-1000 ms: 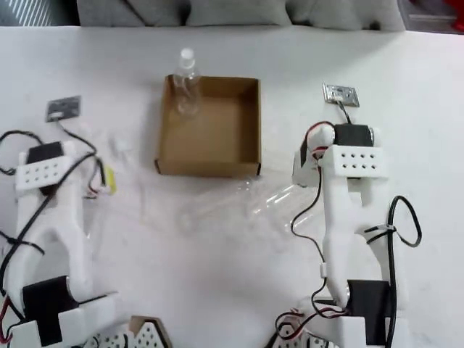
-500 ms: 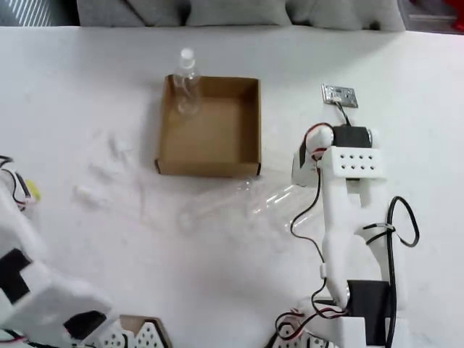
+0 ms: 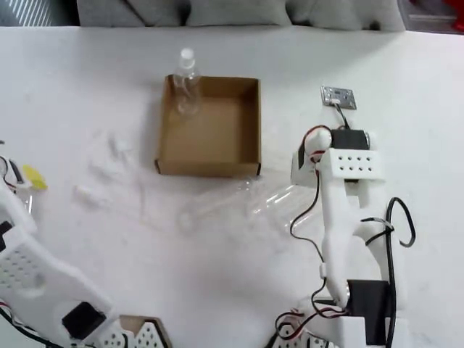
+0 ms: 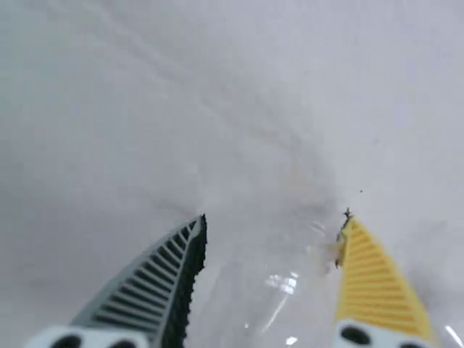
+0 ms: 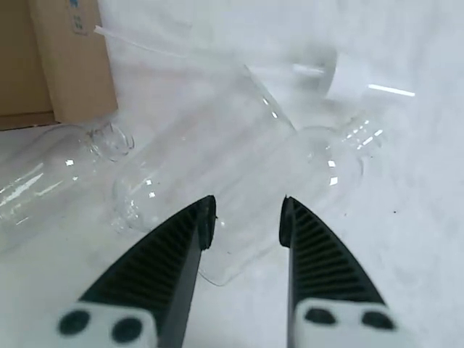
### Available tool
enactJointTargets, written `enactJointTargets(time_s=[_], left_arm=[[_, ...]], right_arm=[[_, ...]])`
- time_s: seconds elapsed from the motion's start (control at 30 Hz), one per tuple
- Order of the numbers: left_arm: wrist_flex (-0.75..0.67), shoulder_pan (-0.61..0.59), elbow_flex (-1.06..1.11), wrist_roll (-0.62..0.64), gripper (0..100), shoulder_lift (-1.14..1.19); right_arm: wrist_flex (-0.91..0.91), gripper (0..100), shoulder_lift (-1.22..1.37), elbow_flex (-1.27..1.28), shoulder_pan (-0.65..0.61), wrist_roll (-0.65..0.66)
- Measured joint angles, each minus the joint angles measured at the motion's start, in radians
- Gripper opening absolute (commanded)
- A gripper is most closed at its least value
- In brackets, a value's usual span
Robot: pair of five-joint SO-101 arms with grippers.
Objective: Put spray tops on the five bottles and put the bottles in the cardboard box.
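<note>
Bottles [image 5: 217, 152] lie on their sides just ahead of the right claw [image 5: 246, 210], whose fingers stand narrowly apart and hold nothing. We note the cardboard box [image 3: 210, 165] just beyond those bottles, off to that claw's left, with one capped bottle [image 3: 187, 80] upright in its far corner. Spray tops [image 3: 85, 193] lie loose between the box and the left claw [image 4: 274, 217], which is spread wide around a clear bottle [image 4: 279, 290] filling its gap.
</note>
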Motion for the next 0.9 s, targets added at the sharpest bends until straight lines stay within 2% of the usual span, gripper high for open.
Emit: enactJointTargets(time_s=[0.4, 0.7, 0.9], left_arm=[[0.315, -0.002, -0.239, -0.229, 30, 0.000], [0.459, -0.002, -0.242, -0.399, 30, 0.000], [0.470, -0.002, -0.242, -0.400, 30, 0.002]], right_arm=[[-0.003, 12.6, 0.000, 0.000, 0.000, 0.000], [-0.003, 12.6, 0.000, 0.000, 0.000, 0.000], [-0.003, 12.6, 0.000, 0.000, 0.000, 0.000]])
